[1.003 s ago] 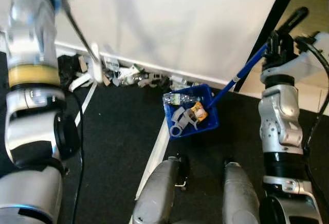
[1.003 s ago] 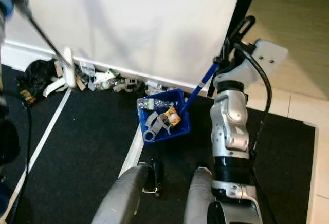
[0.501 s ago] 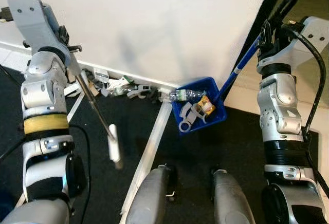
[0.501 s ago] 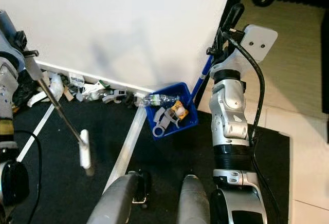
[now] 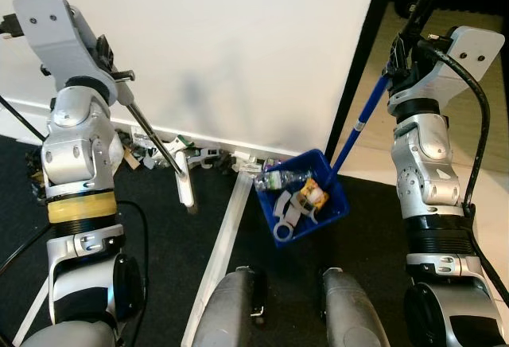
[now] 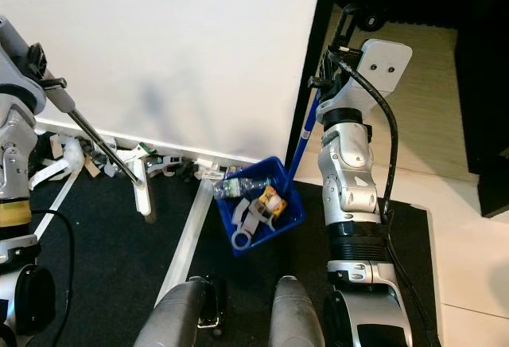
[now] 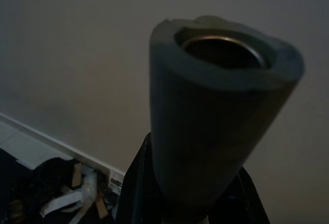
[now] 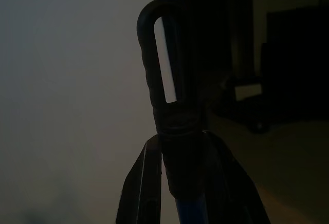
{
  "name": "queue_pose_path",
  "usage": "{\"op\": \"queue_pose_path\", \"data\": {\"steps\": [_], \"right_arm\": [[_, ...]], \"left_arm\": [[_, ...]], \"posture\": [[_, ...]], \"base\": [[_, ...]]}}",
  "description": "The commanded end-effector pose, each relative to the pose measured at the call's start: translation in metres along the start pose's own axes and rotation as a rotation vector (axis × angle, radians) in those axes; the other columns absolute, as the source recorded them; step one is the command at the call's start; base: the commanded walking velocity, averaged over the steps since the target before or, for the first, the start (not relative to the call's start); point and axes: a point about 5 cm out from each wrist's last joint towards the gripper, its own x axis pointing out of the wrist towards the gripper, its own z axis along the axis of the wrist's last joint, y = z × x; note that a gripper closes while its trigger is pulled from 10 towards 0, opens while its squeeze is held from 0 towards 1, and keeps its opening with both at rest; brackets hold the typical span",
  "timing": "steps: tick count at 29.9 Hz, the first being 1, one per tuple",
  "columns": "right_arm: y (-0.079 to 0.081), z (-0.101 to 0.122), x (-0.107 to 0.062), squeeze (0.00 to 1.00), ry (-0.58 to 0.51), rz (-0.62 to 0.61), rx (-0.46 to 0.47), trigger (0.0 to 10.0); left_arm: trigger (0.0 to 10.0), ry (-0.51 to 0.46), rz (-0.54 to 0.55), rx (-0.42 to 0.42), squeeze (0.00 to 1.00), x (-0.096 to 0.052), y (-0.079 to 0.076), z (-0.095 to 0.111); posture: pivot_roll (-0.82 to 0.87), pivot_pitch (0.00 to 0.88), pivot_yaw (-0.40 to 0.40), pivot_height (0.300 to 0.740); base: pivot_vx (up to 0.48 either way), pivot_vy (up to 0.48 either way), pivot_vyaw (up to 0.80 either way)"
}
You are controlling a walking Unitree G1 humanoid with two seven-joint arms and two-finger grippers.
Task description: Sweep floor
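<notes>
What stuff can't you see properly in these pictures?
- The rubbish along the wall: too small in the eye views to tell what each bit is.
- The left gripper: in the left wrist view the broom handle hides its fingers.
- The right gripper: the right wrist view is very dark.
- The things in the blue dustpan: a bottle shows, the rest is unclear.

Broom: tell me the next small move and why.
Probably draw the broom sideways along the wall toward the blue dustpan. The left gripper holds it with its head on the black floor beside scraps lined up at the baseboard, and the right gripper holds the dustpan's handle, pan already part-filled.
</notes>
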Motion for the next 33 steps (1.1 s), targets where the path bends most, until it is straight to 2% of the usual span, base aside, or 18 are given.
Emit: {"op": "queue_pose_path", "data": {"steps": [1,27,33], "right_arm": [[0.0047,0.0095,0.0043,0.00,-0.054,0.012,0.018,10.0],[0.0055,0.0039,0.0054,0.00,-0.033,0.005,0.034,10.0],[-0.0001,0.0025,0.0067,0.00,-0.024,-0.033,0.026,10.0]], "left_arm": [[10.0,-0.021,0.011,0.005,0.00,-0.0040,-0.0014,0.0045],[10.0,0.005,0.012,-0.026,0.00,-0.0059,-0.0101,-0.0023],[10.0,0.012,0.008,-0.027,0.00,-0.0064,-0.0112,-0.0044]], "posture": [[-0.04,0.054,0.081,0.740],[-0.03,0.061,0.076,0.740],[-0.03,0.062,0.077,0.740]], "base": [[0.000,0.000,0.00],[0.000,0.000,0.00],[0.000,0.000,0.73]]}}
